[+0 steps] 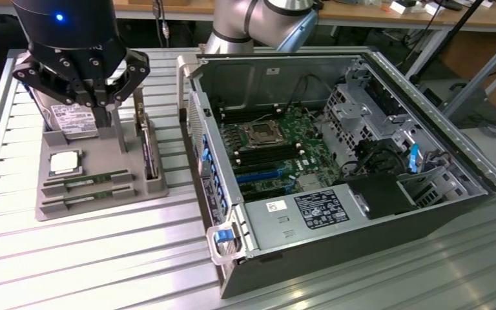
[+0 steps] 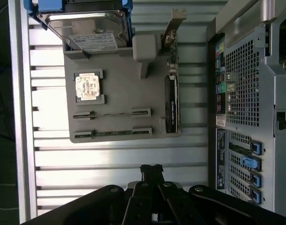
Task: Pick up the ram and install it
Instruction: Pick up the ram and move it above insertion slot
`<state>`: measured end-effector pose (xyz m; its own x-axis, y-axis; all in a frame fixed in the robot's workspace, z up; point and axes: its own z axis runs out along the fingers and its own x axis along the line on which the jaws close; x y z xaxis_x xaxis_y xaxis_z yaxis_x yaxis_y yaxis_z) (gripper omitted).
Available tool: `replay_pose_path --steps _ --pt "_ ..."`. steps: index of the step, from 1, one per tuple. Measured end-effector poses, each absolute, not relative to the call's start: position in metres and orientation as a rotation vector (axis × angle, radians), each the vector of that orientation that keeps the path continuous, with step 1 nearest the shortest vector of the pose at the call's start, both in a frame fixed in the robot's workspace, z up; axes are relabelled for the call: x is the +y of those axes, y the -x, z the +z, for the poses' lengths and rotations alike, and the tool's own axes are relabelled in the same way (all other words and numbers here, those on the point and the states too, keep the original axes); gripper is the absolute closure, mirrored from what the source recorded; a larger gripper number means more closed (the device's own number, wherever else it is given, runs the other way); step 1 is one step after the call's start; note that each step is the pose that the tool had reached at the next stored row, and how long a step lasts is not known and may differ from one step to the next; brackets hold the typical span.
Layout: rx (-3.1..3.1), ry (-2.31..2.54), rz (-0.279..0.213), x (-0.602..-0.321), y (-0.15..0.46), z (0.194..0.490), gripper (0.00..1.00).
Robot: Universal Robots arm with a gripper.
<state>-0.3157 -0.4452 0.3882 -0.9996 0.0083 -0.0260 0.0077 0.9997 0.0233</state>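
Two holders: side by side at the near end of the tray (image 1: 101, 152) in the exterior view, beyond the processor chip (image 1: 65, 163) from the hard drive (image 1: 72, 119). Each seems to carry a green stick on edge.
Ram: the ram (image 1: 84, 196) stands in the outermost holder on its long edge, its ends caught in grey clips.
Long axis: parallel to the tray's short end, running from the exterior view's left to its right and rising slightly to the right. It is roughly square to the card (image 1: 149, 158) standing along the tray's side.
Handling: judged light, thin and stiff, but fragile. Bending it or pressing on the chips or contacts could do harm.
Where to hold: probably the exposed top edge near mid-length, between the clips, pinched across the thin faces.
Claw: the claw (image 1: 100, 103) is pressed together on nothing and hangs high above the tray's near end, well apart from the ram.
Case: the open computer case (image 1: 334, 219) lies on the surface (image 1: 75, 258) beside the tray, with the motherboard (image 1: 283, 148) exposed.
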Motion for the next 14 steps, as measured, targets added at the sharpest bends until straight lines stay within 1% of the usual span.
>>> replay_pose_path --steps 14 --pt "3.104 0.288 0.036 -0.4452 0.3157 0.3881 0.89"
